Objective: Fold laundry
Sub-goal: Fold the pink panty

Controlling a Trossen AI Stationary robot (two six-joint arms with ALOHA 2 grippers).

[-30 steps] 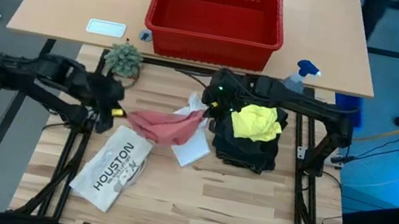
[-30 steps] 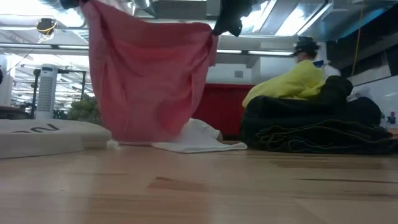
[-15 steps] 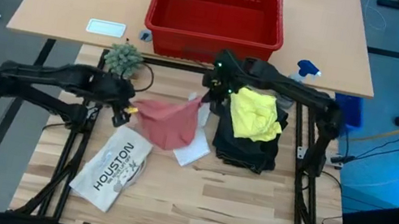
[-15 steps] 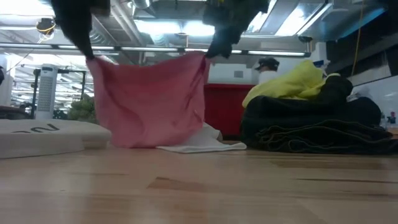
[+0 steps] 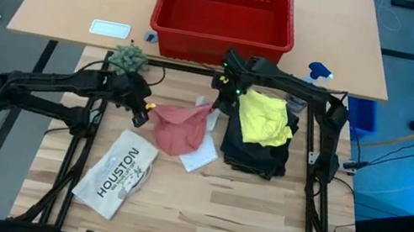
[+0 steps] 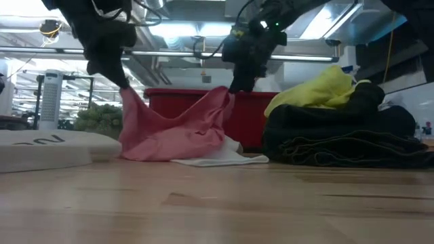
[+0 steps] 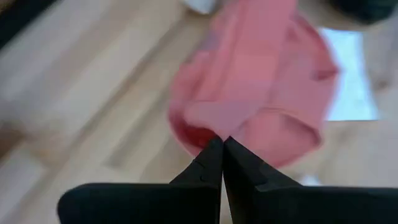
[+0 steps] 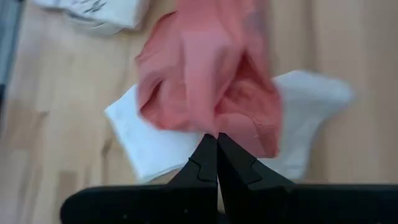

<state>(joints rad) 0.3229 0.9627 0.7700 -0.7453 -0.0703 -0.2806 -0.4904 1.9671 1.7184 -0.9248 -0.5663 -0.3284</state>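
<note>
A small pink cloth hangs between my two grippers, over the middle of the table. My left gripper is shut on its left top corner and my right gripper on its right top corner. Its lower part lies bunched on the wood and on a small white cloth that lies flat. To the right, a yellow T-shirt rests on a heap of black trousers. My left gripper pinches the pink cloth's left top corner between its two fingertips, slanting down from the table's left. The cloth hangs below the fingers. Its bottom rests on the table. My right gripper pinches the cloth's right top corner between its two fingertips, slanting down from the far right. The top edge sags slack between the two holds, and the cloth's lower part lies on the white cloth.
A flat white item printed HOUSTON lies at the near left. A red basket stands beyond the far edge, with a small plant and a spray bottle beside it. Bare wood lies along the near edge.
Both grippers have come down, still shut on the pink cloth, and my left gripper has moved toward the table's right. The cloth, which hung tall and spread out, has sunk. Its lower part now bunches on the table and its top edge sags.
</note>
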